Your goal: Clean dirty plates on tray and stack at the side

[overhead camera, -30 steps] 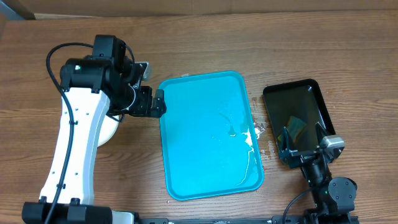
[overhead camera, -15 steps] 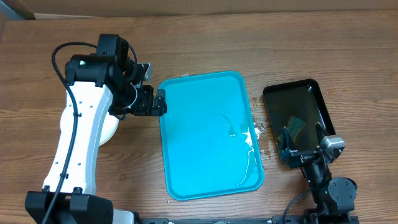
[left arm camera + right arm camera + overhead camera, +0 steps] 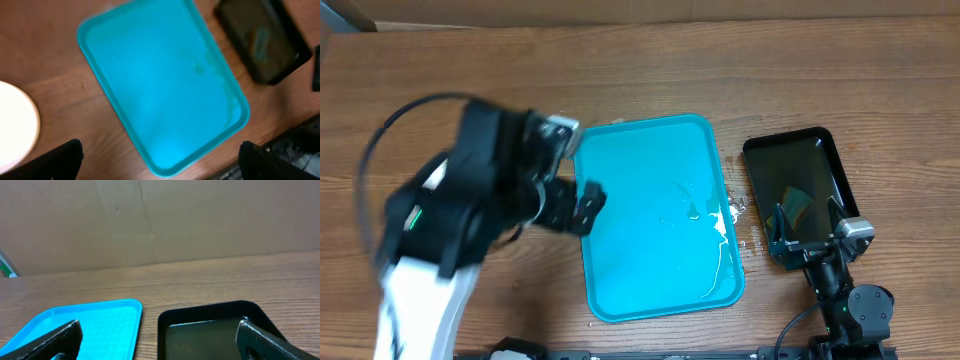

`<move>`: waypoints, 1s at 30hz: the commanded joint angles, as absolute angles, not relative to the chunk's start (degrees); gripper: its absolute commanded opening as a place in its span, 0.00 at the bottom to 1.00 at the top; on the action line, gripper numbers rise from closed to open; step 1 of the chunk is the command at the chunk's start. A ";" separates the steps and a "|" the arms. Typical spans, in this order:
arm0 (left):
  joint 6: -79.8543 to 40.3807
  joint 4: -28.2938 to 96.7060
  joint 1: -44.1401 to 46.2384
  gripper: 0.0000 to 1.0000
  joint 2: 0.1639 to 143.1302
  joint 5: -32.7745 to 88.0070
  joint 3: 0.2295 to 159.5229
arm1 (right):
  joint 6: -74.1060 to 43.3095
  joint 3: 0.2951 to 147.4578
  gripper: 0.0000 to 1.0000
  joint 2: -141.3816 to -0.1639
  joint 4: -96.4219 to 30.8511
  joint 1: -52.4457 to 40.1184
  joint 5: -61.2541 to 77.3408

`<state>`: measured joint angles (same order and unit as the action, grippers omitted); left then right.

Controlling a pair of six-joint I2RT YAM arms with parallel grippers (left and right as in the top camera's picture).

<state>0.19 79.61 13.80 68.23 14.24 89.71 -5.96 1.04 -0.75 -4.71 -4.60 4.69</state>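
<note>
The left gripper (image 3: 160, 162) is hanging high above the tray (image 3: 160, 85), jaws spread wide with nothing between them. The right gripper (image 3: 160, 342) is gaping too, also empty, held well above the table just right of the tray at the near end of the black tray (image 3: 200, 330).

The tray is carrying only white smears (image 3: 722, 235) along its right side. A plate (image 3: 14, 125) is lying on the table just left of the tray.

A careless drop by the left gripper risks clipping that plate or the tray's rim and shoving either across the table.

In the overhead view the left arm (image 3: 450, 220) is showing blurred and covering the spot left of the tray. The wrist view is cutting the plate off, so I cannot tell the stack's count or cleanliness.
</note>
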 commanded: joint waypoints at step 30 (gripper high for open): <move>-8.16 10.20 -0.21 1.00 -0.01 9.65 13.74 | -5.93 0.47 1.00 -0.38 -4.43 -4.51 4.10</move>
